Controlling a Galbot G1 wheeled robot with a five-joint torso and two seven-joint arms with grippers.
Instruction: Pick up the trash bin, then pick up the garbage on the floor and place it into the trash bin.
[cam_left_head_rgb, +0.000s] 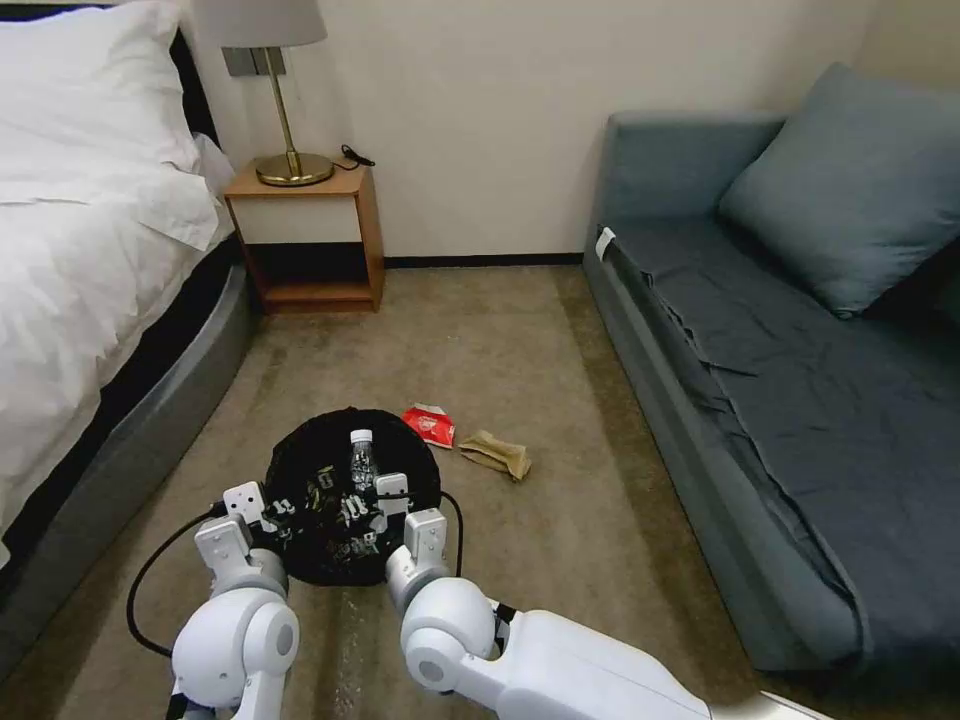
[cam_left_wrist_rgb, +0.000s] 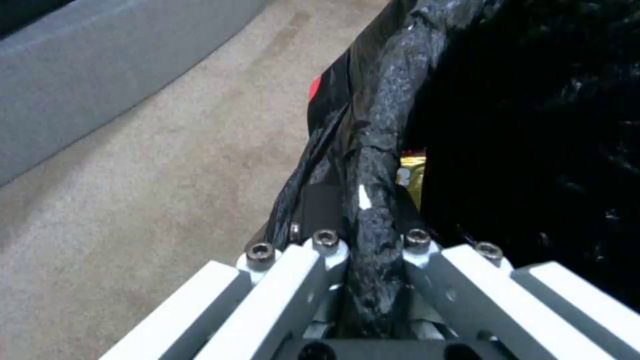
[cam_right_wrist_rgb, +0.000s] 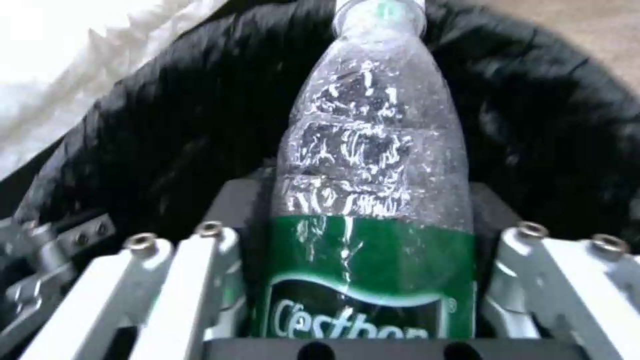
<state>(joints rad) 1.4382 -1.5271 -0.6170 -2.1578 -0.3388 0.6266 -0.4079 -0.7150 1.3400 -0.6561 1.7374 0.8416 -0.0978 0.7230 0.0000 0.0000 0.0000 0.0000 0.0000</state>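
The trash bin (cam_left_head_rgb: 352, 495) sits low in the head view at about 6 o'clock, between the two arms on the carpet (cam_left_head_rgb: 520, 340). Treat it as light and hollow; its black liner bag (cam_left_wrist_rgb: 533, 125) is thin, crinkly and probably slippery, so the rolled rim is the sound place to hold, not the loose film. The left gripper (cam_left_wrist_rgb: 370, 250) is at the bin's 9 o'clock edge, its fingers clamped across the bagged rim, one pad outside and one inside, with the wrist low and reaching forward. The right gripper (cam_right_wrist_rgb: 370, 280) is poised over the bin mouth, forearm coming in from 5 o'clock, fingers opening around the lower, green-labelled body of the clear bottle (cam_right_wrist_rgb: 373, 165), cap pointing away from the wrist. Judge this bottle as empty, light, smooth and easily crushed; the labelled waist gives the best purchase. A yellow-brown wrapper (cam_left_wrist_rgb: 412, 172) lies inside the bin, just beside the gripped rim. On the floor at the bin's 2 o'clock lie the red-white snack packet (cam_left_head_rgb: 429, 424) and, just beyond it, the crumpled tan paper (cam_left_head_rgb: 496, 453); both are soft, nearly weightless and flat, so take them by a raised fold.
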